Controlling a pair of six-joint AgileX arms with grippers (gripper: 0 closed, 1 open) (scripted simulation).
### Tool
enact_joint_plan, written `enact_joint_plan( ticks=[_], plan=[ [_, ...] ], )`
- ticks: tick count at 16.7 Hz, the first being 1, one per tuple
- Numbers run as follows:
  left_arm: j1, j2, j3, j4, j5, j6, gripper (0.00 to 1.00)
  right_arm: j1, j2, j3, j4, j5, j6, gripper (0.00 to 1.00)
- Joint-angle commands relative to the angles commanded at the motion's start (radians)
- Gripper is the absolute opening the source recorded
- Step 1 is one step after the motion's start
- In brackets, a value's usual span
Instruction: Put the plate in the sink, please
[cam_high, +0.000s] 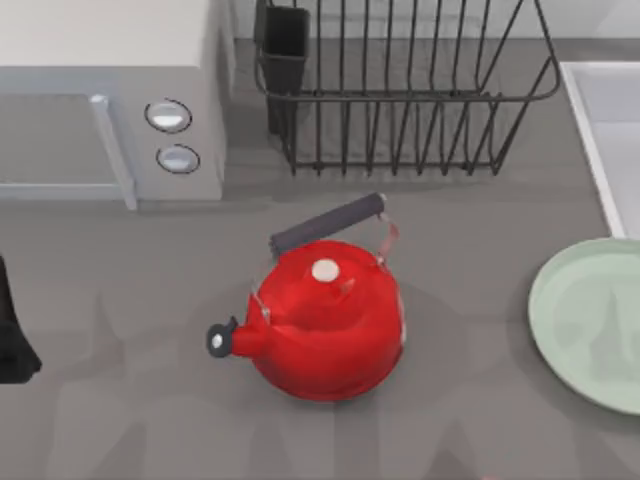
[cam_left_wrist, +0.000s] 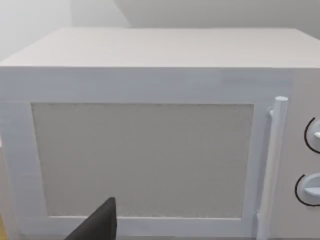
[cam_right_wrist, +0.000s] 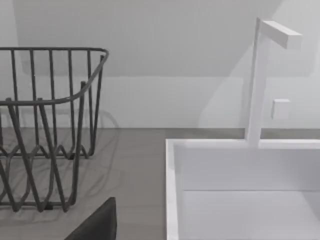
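Task not started. Mint plate (cam_high: 590, 325) sits flat on the counter (cam_high: 150, 400) at the right edge, just in front of the sink (cam_high: 610, 130), untouched. Left arm parked at the left edge; can't tell either claw's state. Grasp, lift and placement all remain.

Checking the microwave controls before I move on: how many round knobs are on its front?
2: upper knob and lower knob, stacked on the microwave panel right of the door handle, at the table's far left.

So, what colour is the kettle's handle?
Dark grey handle on the red kettle; the top view shows it best.
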Motion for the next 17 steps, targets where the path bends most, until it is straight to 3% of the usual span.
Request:
enact_joint_plan(
  ticks=[7,17],
  plan=[
    [0.000,0.000,0.000,0.000,0.000,0.000,1.00,0.054,0.223,0.195,-0.158,0.000,0.056,1.00],
    [0.000,0.000,0.000,0.000,0.000,0.000,1.00,0.244,1.171,0.882,-0.716,0.000,0.254,1.00]
  ],
)
